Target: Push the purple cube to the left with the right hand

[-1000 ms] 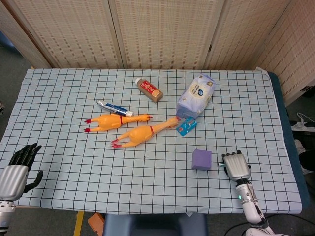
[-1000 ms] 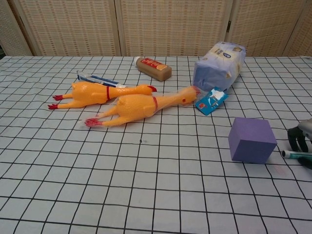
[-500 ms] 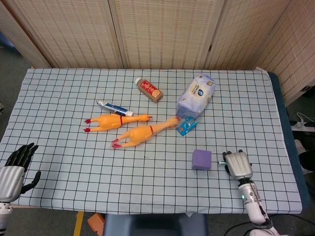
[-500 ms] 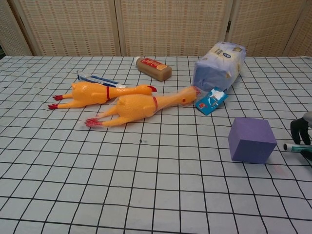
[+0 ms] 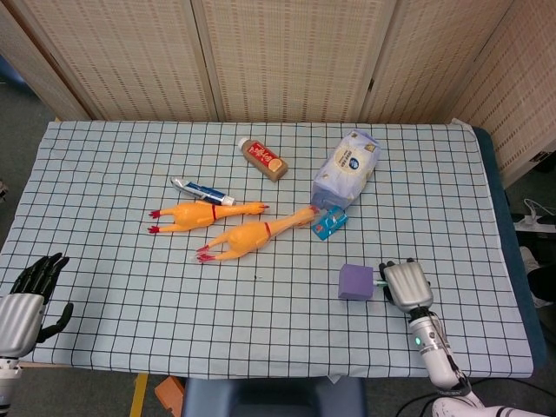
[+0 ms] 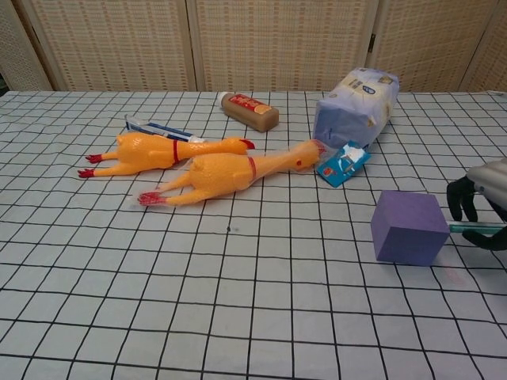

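I had the right robot hand low at the right of the head view, just beside the right face of the purple cube. Its dark fingers were curled downward, and a thin green pen lay between them and the cube; whether the robot hand pinched that pen or only rested over it, I could not tell. The cube sat on the checked desk at lower right of centre, apart from everything else. Up the frame from it lay a small blue packet, a pale blue bag, two orange rubber chickens, a toothpaste tube and a brown bottle. My left robot hand hung at the lower left corner, fingers spread, holding nothing.
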You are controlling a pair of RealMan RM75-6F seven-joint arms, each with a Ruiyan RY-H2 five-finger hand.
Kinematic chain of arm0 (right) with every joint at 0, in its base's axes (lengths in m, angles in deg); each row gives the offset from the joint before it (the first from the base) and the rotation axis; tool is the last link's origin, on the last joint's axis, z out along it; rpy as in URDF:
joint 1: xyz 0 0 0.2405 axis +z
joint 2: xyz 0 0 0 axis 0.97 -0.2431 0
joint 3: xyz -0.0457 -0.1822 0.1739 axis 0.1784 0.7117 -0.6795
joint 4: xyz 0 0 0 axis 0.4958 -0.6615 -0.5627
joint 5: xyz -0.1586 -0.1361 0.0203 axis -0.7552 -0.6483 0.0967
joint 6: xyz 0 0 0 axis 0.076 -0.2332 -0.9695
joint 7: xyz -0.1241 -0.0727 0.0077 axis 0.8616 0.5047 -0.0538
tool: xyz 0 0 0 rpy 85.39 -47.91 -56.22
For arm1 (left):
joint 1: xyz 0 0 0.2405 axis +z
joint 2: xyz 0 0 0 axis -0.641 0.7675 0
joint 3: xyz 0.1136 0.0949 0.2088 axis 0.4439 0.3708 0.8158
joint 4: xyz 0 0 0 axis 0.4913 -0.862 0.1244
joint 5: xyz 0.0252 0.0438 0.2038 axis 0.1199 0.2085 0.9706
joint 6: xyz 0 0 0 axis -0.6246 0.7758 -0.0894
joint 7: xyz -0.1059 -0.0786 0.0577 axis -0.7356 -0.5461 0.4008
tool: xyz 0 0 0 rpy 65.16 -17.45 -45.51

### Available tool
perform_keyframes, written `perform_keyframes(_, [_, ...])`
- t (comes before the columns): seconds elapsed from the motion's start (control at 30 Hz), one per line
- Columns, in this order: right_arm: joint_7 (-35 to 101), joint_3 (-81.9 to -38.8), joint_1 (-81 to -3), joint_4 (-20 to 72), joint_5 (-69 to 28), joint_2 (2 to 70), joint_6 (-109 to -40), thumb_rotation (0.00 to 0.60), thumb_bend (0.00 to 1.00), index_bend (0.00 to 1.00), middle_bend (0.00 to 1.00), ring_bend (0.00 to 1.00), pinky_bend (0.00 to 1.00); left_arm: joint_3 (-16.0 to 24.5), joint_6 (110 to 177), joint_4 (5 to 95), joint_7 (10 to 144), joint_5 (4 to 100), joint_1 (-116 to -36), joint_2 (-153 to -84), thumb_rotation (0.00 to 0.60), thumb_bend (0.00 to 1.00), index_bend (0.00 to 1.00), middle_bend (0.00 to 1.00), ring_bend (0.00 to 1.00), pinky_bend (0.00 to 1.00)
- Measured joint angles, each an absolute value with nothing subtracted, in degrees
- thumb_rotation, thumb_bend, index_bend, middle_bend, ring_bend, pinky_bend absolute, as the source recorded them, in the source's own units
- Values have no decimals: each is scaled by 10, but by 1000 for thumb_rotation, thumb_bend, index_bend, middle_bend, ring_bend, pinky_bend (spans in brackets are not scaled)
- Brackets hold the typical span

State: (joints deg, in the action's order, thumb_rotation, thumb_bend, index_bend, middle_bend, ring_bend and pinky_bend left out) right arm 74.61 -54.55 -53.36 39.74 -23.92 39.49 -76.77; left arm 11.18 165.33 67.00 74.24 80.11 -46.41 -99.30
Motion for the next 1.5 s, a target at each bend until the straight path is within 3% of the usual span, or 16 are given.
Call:
perform_keyframes(1.23, [858,-585,-401,398,-173,548,-721,600,410,1000,888,667,467,103,1656,660,691,790,-462,-978,600,443,0,0,0,110])
perform_keyframes(1.5, [904,-605,-354,391,-134,606,-718,600,410,1000,888,667,467,103,1654,656,674,790,-462,-974,600,444,0,0,0,110])
